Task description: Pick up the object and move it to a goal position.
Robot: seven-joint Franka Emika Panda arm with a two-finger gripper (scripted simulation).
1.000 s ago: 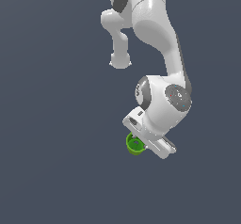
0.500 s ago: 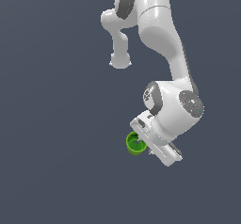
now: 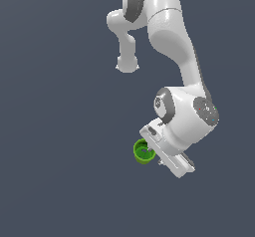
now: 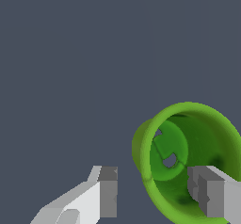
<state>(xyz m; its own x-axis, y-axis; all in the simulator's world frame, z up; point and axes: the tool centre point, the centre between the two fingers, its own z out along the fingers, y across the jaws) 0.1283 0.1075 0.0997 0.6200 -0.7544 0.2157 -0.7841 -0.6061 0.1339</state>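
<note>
A: Where is the small green cup (image 3: 143, 151) sitting?

B: In the exterior view it lies low and a little right of centre in the frame, tight against the near end of the pincer (image 3: 160, 157), its mouth turned toward the camera. The white arm (image 3: 172, 37) drops from the top of the frame down to it.

A: And the pincer's state?

B: Spread apart. In the wrist view the two grey fingertips (image 4: 108, 190) stand well apart with the cup's left rim and wall and some background between them. One finger overlaps the cup's (image 4: 186, 159) thick rim and dark green inside; the other is clear of the cup's outer wall. Whether the overlapping finger touches the rim, I cannot tell. Nothing is clamped.

A: Edges, and room to move?

B: No worktop edge or wall shows in either view; flat slate-grey background surrounds the arm and cup on every side. The cup runs off the right edge of the wrist picture.

A: Any writing or labels?

B: None readable. The wrist joint shows only tiny coloured specks.
</note>
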